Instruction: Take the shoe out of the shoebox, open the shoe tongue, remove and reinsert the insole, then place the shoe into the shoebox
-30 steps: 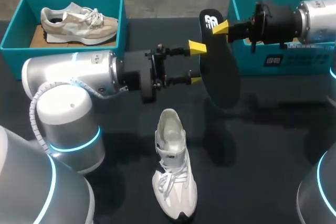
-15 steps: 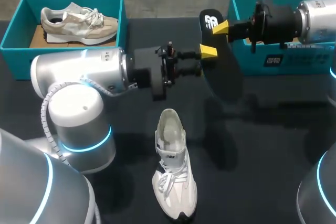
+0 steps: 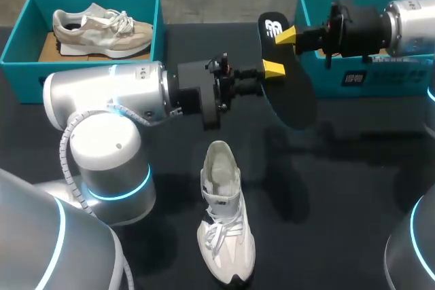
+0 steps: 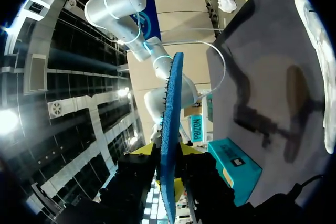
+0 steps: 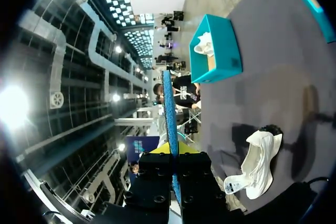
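A dark insole point(image 3: 289, 93) hangs upright over the table's far middle. My right gripper point(image 3: 285, 35) is shut on its upper end, where a white logo shows. My left gripper point(image 3: 272, 73) is partly closed around it lower down, one yellow tip on each side. In the left wrist view the insole point(image 4: 170, 129) runs edge-on, blue-sided, between that gripper's point(image 4: 168, 156) fingers. The right wrist view shows the same thin insole point(image 5: 169, 108) rising from its gripper point(image 5: 170, 153). A white shoe point(image 3: 223, 215) stands on the dark table in front, its mouth open, toe toward me.
A teal shoebox point(image 3: 13, 45) at the far left holds a beige shoe point(image 3: 102, 30). A second teal shoebox point(image 3: 309, 39) stands at the far right, behind my right arm. Bare dark tabletop lies around the white shoe point(image 5: 254, 166).
My left gripper has moved right to the insole and its fingers have partly closed around it. The right arm, the insole and the white shoe have stayed in place.
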`<state>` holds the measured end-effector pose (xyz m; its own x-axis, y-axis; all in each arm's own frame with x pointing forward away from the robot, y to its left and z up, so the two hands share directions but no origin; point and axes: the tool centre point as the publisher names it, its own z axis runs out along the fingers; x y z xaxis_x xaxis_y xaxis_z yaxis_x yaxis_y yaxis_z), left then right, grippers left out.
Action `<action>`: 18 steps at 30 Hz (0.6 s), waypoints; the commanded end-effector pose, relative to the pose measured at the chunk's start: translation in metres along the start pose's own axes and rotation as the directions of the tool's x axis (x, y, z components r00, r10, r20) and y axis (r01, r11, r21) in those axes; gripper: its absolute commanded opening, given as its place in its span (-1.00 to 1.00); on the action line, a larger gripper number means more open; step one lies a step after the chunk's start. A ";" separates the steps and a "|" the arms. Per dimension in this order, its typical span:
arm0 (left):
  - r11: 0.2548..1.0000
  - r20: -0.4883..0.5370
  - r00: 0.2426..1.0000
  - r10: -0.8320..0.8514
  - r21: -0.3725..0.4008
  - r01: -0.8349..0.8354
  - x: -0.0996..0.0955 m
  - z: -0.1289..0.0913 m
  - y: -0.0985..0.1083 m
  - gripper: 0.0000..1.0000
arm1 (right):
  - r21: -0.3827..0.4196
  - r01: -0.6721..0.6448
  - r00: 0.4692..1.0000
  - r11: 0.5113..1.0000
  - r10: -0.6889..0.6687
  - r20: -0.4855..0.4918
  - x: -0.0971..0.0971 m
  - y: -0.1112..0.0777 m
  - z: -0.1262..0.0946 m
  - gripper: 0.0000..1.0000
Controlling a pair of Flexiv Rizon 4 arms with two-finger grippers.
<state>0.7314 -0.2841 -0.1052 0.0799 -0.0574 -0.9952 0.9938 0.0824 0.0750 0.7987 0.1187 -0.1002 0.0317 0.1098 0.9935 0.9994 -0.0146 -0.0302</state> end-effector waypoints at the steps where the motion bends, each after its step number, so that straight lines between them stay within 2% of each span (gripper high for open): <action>1: 1.000 -0.021 1.000 -0.003 -0.011 0.003 0.000 0.008 0.000 -0.50 | -0.001 0.000 1.000 1.000 0.000 0.001 -0.001 0.000 0.001 -1.00; 11: 1.000 -0.066 0.998 0.010 -0.026 -0.012 0.001 0.006 0.004 -0.39 | -0.001 0.000 1.000 1.000 0.000 0.001 -0.001 0.000 0.001 -1.00; 18: 0.999 -0.099 0.995 0.018 -0.039 -0.022 0.005 0.008 0.007 -0.41 | -0.001 0.000 1.000 1.000 0.000 0.001 -0.001 0.000 0.001 -1.00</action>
<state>0.7381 -0.2862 -0.1119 0.0929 0.0229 -0.9954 0.9884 0.1183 0.0949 0.7986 0.1186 -0.1001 0.0318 0.1101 0.9934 0.9994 -0.0145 -0.0304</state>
